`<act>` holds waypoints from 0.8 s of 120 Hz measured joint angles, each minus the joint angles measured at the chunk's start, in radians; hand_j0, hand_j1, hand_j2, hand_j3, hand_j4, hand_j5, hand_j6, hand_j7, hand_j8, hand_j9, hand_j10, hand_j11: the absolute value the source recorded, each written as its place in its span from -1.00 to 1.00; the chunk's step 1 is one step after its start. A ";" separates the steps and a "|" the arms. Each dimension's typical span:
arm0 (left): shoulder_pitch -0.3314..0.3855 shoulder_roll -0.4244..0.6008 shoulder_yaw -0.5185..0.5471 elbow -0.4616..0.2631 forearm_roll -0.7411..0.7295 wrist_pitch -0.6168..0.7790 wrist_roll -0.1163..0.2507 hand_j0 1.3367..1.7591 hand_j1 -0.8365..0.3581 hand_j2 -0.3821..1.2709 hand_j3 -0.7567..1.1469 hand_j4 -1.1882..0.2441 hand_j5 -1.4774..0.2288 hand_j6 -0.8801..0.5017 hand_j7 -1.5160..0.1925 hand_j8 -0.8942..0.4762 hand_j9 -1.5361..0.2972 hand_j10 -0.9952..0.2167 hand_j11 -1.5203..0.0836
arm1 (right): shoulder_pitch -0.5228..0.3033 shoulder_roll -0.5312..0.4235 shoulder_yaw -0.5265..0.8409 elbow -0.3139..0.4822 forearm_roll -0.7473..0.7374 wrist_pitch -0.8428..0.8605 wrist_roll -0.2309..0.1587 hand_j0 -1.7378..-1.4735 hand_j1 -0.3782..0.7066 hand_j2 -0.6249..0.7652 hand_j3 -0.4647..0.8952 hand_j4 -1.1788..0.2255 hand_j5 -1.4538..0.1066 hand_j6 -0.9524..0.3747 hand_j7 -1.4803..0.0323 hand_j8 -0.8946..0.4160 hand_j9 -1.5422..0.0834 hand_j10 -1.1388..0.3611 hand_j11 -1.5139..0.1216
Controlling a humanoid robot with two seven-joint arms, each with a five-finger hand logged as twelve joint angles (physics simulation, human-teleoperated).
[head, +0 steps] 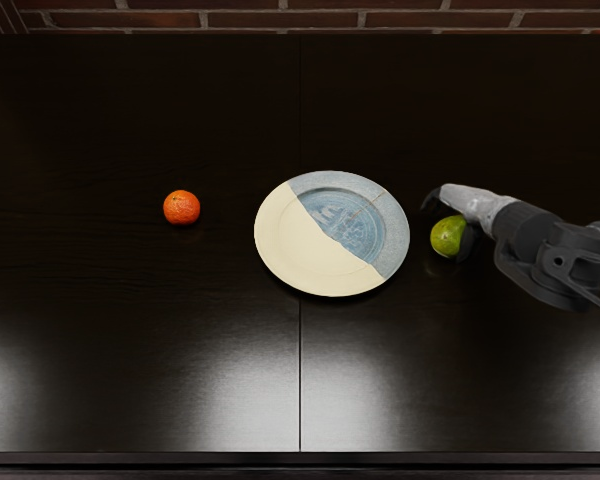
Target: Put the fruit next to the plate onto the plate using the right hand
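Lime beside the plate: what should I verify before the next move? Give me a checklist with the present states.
1. Lime lies right of the plate, apart from it: ok.
2. Right hand is at the lime: ok.
3. Firm grasp on the lime: cannot tell, the hand is too dark.
4. Plate has nothing on it: ok.
5. Orange lies left of the plate, off the path: ok.

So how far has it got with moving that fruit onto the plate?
Barely started. Nothing is on the plate yet. The right hand is at the green fruit beside the plate; whether it grips it, I cannot tell. Lifting it and setting it down remain. The orange sits apart, left.
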 joint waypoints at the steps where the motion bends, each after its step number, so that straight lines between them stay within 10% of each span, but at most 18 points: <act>1: 0.000 0.000 0.000 0.000 0.000 0.000 0.000 0.52 0.95 -0.53 -0.21 0.63 0.70 0.25 0.75 0.28 0.65 0.61 0.87 | 0.000 0.000 0.000 0.000 0.000 0.000 0.000 -0.40 -0.19 -0.20 -0.32 0.18 0.29 -0.09 0.36 -0.17 0.34 0.05 0.30; 96: 0.000 0.000 0.000 0.000 0.000 0.000 0.000 0.52 0.95 -0.53 -0.21 0.63 0.70 0.25 0.75 0.28 0.65 0.61 0.87 | -0.006 -0.006 0.039 -0.015 0.044 0.002 0.001 -0.36 0.03 0.09 -0.32 -0.25 -0.32 -0.19 -0.21 -0.09 -0.24 -0.14 -0.30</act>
